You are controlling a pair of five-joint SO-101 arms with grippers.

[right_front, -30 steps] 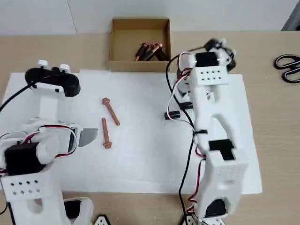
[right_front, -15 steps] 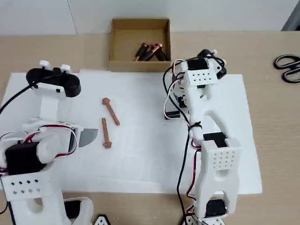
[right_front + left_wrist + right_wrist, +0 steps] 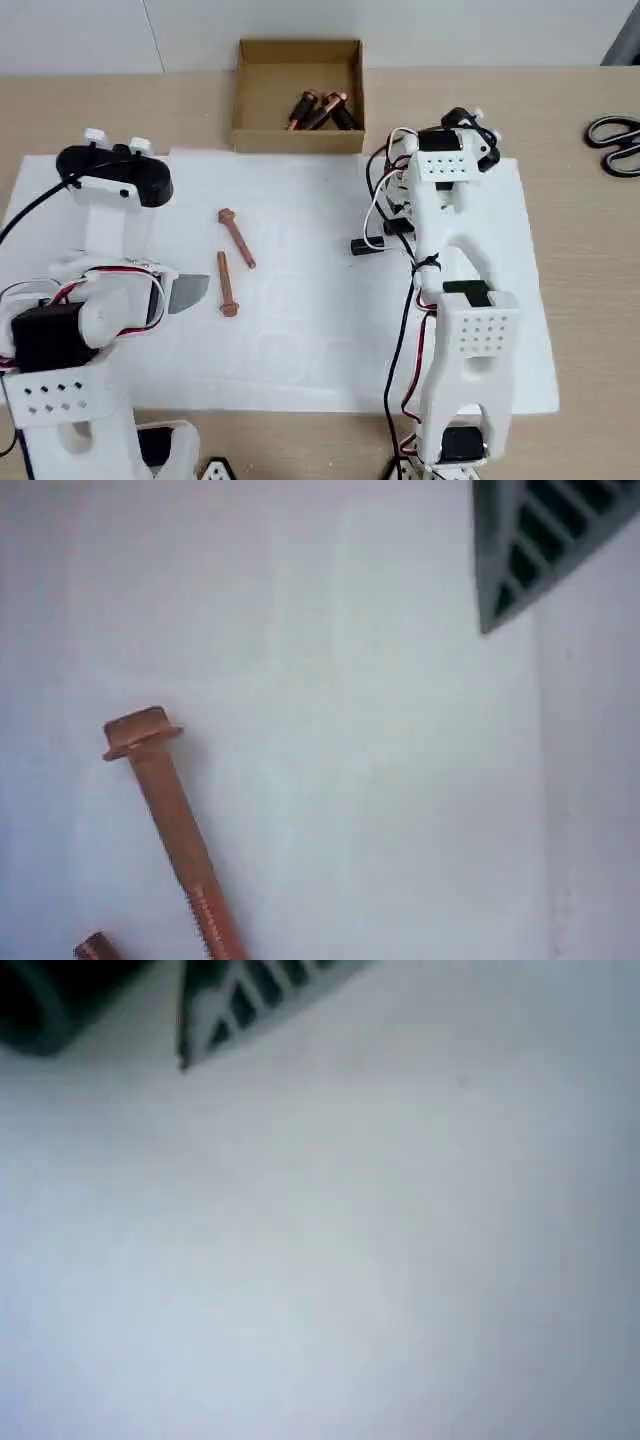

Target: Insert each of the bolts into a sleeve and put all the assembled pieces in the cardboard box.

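Two copper bolts (image 3: pixel 236 237) (image 3: pixel 226 284) lie loose on the white foam sheet (image 3: pixel 300 340), left of centre. My left gripper (image 3: pixel 188 290) rests just left of the nearer bolt; its wrist view has that bolt (image 3: pixel 175 825) below the gripper's grey tip (image 3: pixel 540 540). A black sleeve (image 3: pixel 366 245) lies on the foam beside my right arm, whose gripper (image 3: pixel 396 226) hangs close over it. In the right wrist view the sleeve (image 3: pixel 50 1000) sits next to the gripper tip (image 3: pixel 250 1000). The cardboard box (image 3: pixel 262 95) at the back holds several assembled pieces (image 3: pixel 320 108).
Black scissors (image 3: pixel 615 145) lie on the bare wooden table at the far right. The left arm's black motor housing (image 3: pixel 115 172) stands over the sheet's left part. Red, white and black cables (image 3: pixel 385 200) hang beside the right arm near the sleeve.
The right arm has drawn back from the box toward its base, swinging slightly left and then right again. The left arm, both bolts and the sleeve have kept still.
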